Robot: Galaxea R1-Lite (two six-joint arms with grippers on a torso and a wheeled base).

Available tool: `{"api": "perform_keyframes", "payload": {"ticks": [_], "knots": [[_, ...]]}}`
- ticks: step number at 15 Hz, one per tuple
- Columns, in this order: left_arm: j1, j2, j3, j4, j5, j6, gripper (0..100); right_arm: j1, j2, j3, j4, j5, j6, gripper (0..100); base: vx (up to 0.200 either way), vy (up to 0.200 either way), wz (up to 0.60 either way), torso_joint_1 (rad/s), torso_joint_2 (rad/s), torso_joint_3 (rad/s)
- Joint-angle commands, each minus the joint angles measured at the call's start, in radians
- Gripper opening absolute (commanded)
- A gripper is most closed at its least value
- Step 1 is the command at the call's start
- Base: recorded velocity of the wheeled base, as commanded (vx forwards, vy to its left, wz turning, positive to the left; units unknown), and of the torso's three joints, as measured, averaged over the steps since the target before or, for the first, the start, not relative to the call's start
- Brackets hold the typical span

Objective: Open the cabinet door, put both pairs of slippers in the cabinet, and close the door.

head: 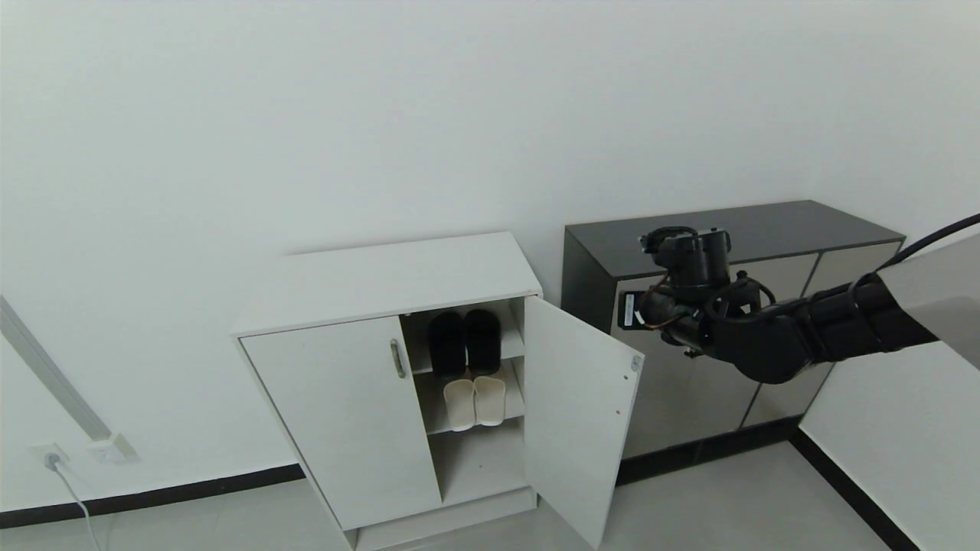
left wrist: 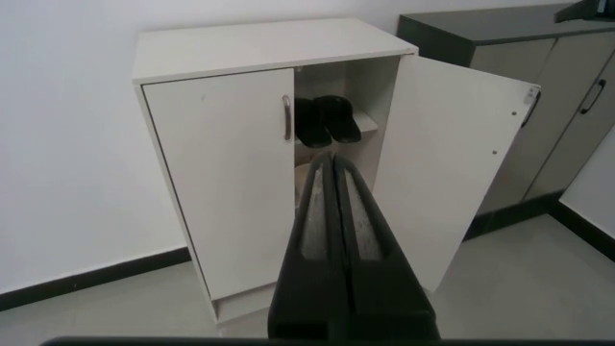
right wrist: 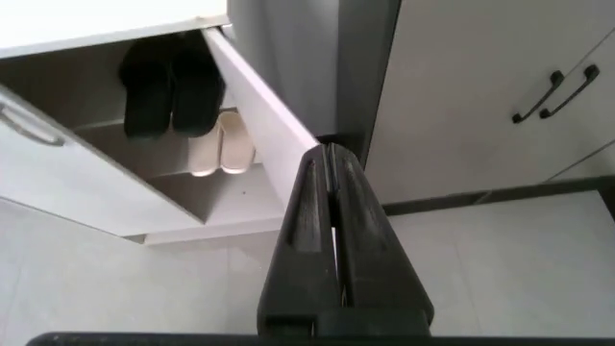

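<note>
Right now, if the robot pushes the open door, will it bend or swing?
The door looks like a flat, thin board, so probably stiff and light. It hangs from the cabinet edge, so a push likely swings it shut.

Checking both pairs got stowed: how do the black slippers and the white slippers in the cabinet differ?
The black slippers are dark, the white slippers pale cream. The black slippers sit on the upper shelf, the white slippers on the shelf below. Both lie side by side as pairs inside the cabinet, its door open.
</note>
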Motion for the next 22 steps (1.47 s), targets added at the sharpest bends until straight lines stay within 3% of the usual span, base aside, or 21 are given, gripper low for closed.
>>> {"api": "perform_keyframes", "payload": {"ticks": [1,22], "knots": [[0.0,0.001,0.0,0.001,0.0,-0.001,0,-0.035,0.053,-0.026,0.0,0.004,0.001,0,0.0,0.0,0.0,0.0,0.0,0.0],[0.0,0.001,0.0,-0.001,0.001,-0.002,0,-0.095,0.259,-0.086,-0.029,0.01,0.002,0,0.0,0.0,0.0,0.0,0.0,0.0]]}}
